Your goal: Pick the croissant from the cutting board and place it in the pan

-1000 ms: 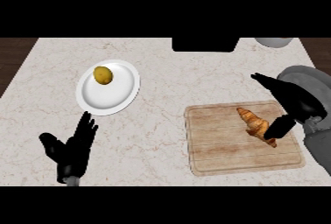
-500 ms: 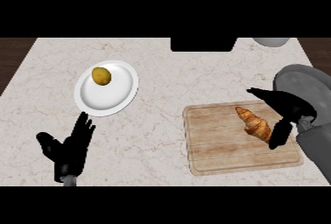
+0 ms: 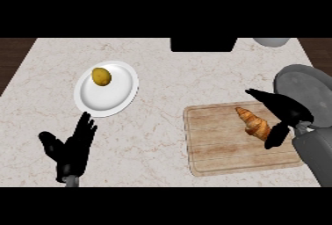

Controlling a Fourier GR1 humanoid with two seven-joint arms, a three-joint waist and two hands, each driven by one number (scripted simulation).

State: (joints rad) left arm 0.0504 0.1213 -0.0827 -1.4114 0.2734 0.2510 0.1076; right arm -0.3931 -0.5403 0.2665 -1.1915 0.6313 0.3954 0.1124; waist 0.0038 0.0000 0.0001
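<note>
From the head view I see a pale marbled worktop [image 3: 182, 79] filling most of the frame. In the upper left sits a white plate [image 3: 123, 94] with a yellowish, potato-like item [image 3: 101, 76] lying in its upper half; I cannot tell exactly what that food is. At the top centre a black block [image 3: 203, 44] cuts into the worktop edge, and a grey rounded object [image 3: 271, 41] shows at the top right, mostly out of frame.

The wooden cutting board [image 3: 220, 145] lies in the lower right of the frame. The croissant [image 3: 254, 123] rests on the board's upper right part, pointing diagonally from upper left to lower right. Just beyond the board's right edge, at the frame's right side, is the grey pan [image 3: 310, 88]; what I can see of its inside holds nothing, though my arm covers its lower part.

My right robot hand [image 3: 285, 110] is at the croissant's right side, fingers spread apart: one reaches to the upper left above the pastry, the thumb hangs down beside its lower end. The hand brackets the croissant without closing on it, and whether it touches I cannot tell. This hand and forearm lie between the croissant and the pan.

My left robot hand [image 3: 70, 149] rests at the lower left, fingers straight and apart, just below the plate.
</note>
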